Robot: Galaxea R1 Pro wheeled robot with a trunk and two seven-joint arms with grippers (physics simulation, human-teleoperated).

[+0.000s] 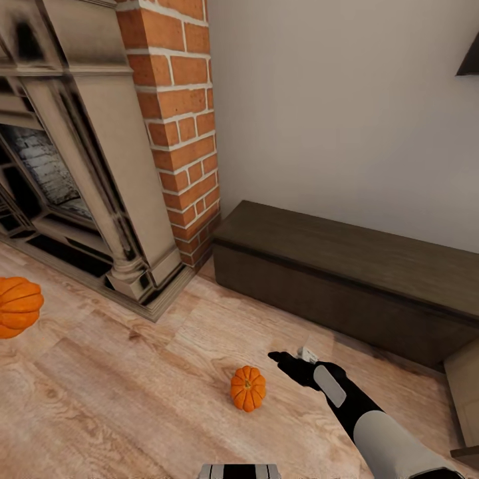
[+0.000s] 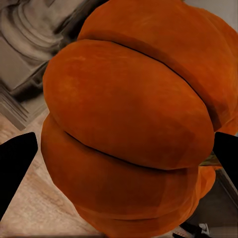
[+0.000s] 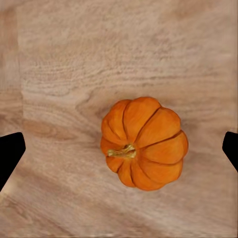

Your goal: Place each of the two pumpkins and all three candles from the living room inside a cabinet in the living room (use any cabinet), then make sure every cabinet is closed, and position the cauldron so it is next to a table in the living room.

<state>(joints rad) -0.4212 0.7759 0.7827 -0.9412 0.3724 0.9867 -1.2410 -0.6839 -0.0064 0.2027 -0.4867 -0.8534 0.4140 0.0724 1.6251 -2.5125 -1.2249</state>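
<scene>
One small orange pumpkin (image 1: 247, 388) lies on the wood floor in front of the dark-brown cabinet (image 1: 346, 259); in the right wrist view this pumpkin (image 3: 144, 144) sits straight below, stem sideways. My right gripper (image 1: 289, 360) hovers just right of it, open, with its black fingertips (image 3: 11, 153) wide apart on either side. The second pumpkin (image 1: 16, 306) hangs at the head view's left edge. Up close this pumpkin (image 2: 129, 114) is wedged between the fingers of my left gripper (image 2: 121, 158), which is shut on it. The candles and the coffee table are out of view.
A stone-coloured fireplace (image 1: 80, 166) and a red brick column (image 1: 179, 120) stand at the left, with the fireplace base jutting onto the floor. The cabinet runs along the pale wall. A pale panel (image 1: 464, 382) shows at the right edge, past the cabinet's end.
</scene>
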